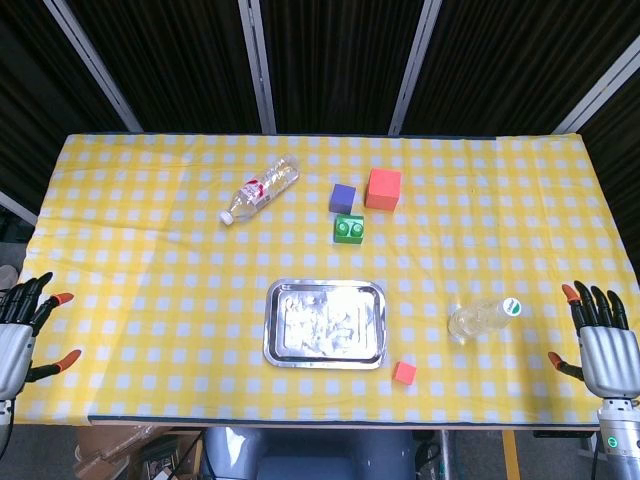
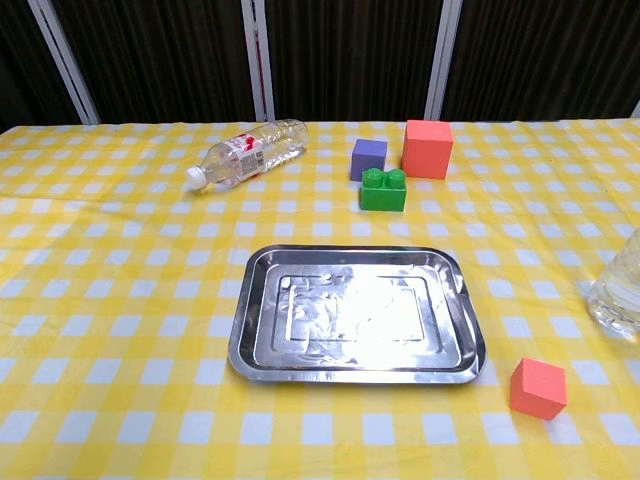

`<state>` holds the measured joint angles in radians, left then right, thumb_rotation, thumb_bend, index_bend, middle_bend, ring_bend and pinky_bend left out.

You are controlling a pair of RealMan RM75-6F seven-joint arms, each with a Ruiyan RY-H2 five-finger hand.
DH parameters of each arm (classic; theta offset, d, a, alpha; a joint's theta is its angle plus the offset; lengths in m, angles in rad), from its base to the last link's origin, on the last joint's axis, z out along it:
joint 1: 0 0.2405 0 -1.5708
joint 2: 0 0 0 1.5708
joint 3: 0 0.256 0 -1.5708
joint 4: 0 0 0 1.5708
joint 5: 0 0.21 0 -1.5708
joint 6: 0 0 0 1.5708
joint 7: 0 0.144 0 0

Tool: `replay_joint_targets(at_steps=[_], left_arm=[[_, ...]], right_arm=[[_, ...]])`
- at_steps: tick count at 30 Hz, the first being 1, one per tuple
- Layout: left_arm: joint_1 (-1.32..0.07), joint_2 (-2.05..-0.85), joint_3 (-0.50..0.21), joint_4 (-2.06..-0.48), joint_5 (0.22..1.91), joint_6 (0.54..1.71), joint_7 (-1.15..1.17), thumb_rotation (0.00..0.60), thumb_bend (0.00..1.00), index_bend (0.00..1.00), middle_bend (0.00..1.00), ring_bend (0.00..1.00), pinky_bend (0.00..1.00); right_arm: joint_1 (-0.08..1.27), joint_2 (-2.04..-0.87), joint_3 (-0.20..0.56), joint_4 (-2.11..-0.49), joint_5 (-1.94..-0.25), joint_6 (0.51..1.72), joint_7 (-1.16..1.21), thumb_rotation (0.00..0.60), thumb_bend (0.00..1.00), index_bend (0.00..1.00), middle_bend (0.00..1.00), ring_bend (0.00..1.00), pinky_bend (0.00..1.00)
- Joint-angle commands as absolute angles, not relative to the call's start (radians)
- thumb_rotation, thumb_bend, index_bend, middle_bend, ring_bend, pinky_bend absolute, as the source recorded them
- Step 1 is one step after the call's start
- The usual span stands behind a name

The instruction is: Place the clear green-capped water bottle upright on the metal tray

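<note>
A robotics test station in a lab setting: a surface point(image 1: 150, 300) draped in yellow-and-white checked cloth stands before dark slatted panels point(image 1: 330, 60) framed by pale metal bars point(image 1: 258, 65). Laid out as staged props are a metal tray point(image 1: 325, 322), two plastic bottles, and foam blocks in red point(image 1: 383, 188) and purple, plus a green point(image 1: 348, 229) studded plastic brick. Mechanical hands with orange fingertips wait at the near left point(image 1: 20, 335) and right point(image 1: 605, 345) edges.

The left robot hand point(image 1: 22, 330) hovers above table height, fingers spread, holding nothing; the right robot hand point(image 1: 603, 345) likewise.
</note>
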<state>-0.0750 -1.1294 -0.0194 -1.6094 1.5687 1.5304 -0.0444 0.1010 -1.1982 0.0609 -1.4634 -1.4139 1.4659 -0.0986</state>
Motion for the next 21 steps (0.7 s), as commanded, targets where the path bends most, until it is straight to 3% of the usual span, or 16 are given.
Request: replay_joint_targets(at_steps=[1,21], left_arm=[[-0.073,-1.128,-0.017,-1.614,1.577,1.537,-0.041,0.600,0.19,0.23,0.00,0.00,0.00],[-0.080,-1.130,-0.017,-1.621,1.568,1.520,-0.035,0.600,0.19,0.23,0.00,0.00,0.00]], right_arm=[[0.098,-1.195,0.062,-1.469,-1.414,1.468,-0.104,0.600,0.21,0.08,0.07,0.00,0.00],[0.089,-1.129,0.054,-1.531,-1.406,1.394,0.069,0.600,0.21,0.08,0.07,0.00,0.00]])
